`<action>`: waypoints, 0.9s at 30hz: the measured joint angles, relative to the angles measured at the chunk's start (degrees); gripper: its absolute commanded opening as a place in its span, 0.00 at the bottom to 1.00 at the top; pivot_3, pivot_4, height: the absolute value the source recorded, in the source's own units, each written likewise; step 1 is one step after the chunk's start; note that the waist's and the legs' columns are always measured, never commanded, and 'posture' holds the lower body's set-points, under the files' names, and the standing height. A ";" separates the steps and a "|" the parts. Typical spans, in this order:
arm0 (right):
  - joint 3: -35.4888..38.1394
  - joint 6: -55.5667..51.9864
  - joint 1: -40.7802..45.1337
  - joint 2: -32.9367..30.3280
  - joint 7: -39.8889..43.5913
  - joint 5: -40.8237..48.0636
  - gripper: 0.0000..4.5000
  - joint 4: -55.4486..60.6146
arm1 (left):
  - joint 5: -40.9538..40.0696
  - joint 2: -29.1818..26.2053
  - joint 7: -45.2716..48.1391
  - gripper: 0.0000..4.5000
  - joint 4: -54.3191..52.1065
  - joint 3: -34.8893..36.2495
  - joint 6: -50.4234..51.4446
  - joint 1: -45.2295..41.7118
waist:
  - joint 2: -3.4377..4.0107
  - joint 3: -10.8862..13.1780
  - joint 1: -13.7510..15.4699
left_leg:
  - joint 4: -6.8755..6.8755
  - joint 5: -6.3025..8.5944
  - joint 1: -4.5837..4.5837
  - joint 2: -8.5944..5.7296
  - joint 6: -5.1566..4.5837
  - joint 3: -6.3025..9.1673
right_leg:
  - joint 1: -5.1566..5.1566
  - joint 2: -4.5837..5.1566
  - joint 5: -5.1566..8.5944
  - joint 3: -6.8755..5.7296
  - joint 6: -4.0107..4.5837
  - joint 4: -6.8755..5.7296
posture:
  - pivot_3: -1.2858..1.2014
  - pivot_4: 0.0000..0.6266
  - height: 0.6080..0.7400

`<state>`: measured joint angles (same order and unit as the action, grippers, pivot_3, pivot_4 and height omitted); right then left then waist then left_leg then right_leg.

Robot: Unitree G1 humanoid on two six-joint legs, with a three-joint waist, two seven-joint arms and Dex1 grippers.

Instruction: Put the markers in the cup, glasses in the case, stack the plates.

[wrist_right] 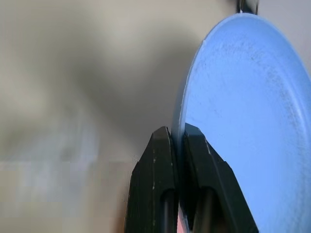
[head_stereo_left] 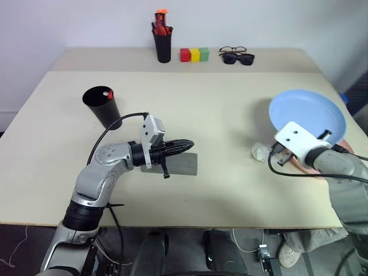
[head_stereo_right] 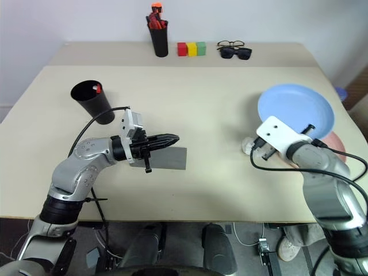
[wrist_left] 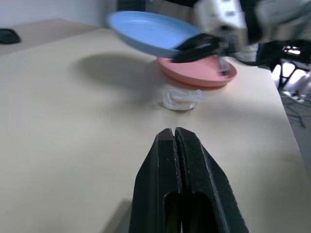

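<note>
My right gripper (wrist_right: 177, 133) is shut on the rim of the light blue plate (head_stereo_left: 307, 112) and holds it tilted above the pink plate (wrist_left: 199, 73), which lies on the table at the right edge. My left gripper (head_stereo_left: 187, 145) is shut and empty, pointing to the right just above the closed grey case (head_stereo_left: 183, 165) near the table's middle. The black cup (head_stereo_left: 103, 108) stands upright at the left, with the red end of a marker (head_stereo_left: 108, 94) showing inside it. The glasses are in view.
A small crumpled white object (head_stereo_left: 260, 152) lies beside the pink plate. At the back stand a black holder with red-orange pens (head_stereo_left: 163, 40), three coloured blocks (head_stereo_left: 194, 54), and sunglasses with spectacles (head_stereo_left: 237, 56). The table edge (head_stereo_left: 172, 225) runs close in front.
</note>
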<state>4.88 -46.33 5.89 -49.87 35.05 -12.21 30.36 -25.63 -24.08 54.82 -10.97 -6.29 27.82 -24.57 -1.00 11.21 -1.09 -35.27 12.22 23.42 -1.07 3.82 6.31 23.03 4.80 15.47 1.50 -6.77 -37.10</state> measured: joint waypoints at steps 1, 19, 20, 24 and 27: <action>0.53 -1.06 -1.03 -0.37 0.41 0.04 0.21 1.07 | 0.10 0.32 0.34 0.00 0.86 -0.40 -0.51 -0.63 | 0.01 0.00 -0.27 | 0.01 0.00 -0.03 0.02 0.00 -0.01 | 0.00 -0.01 0.00 0.00 0.01 -0.01 | 0.52 0.24 1.00; -8.08 -3.30 1.30 9.56 -2.68 4.26 0.37 -2.09 | 1.26 -1.02 -0.93 0.00 1.34 -0.78 -4.34 2.86 | 0.05 -0.03 -0.11 | 0.01 0.00 -0.03 0.02 0.00 0.06 | -0.05 -0.02 0.00 -0.02 0.01 0.00 | 0.52 0.24 1.00; -8.07 -3.28 1.31 9.56 -2.97 4.16 0.25 -2.37 | 1.24 -1.29 -1.14 0.00 1.03 -0.74 -4.30 3.10 | 0.06 -0.03 -0.01 | 0.02 0.00 -0.03 0.02 0.00 0.06 | -0.05 -0.02 0.00 -0.02 0.01 0.00 | 0.52 0.24 1.00; -7.64 -3.16 1.31 8.42 -3.46 3.93 0.01 -2.07 | 1.21 -1.81 -2.02 0.00 0.96 0.04 -3.49 3.71 | 0.05 -0.03 0.20 | 0.01 0.00 -0.02 0.01 0.00 0.06 | -0.05 -0.01 0.00 -0.02 0.01 0.01 | 0.52 0.24 1.00; -6.09 -2.83 2.27 6.26 -5.07 2.42 0.01 -1.44 | 1.13 -1.37 -4.10 0.00 1.82 1.80 -3.16 3.61 | 0.06 -0.03 0.18 | 0.01 0.00 -0.02 0.01 0.00 0.05 | -0.04 -0.01 0.00 -0.02 0.01 0.01 | 0.52 0.24 1.00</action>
<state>-1.21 -49.16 8.16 -43.61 29.98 -9.79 28.93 -24.50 -25.45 50.72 -9.14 -4.49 24.66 -20.95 -0.94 11.18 -0.91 -35.26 12.22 23.39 -1.06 3.82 6.36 22.98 4.79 15.47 1.48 -6.76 -37.09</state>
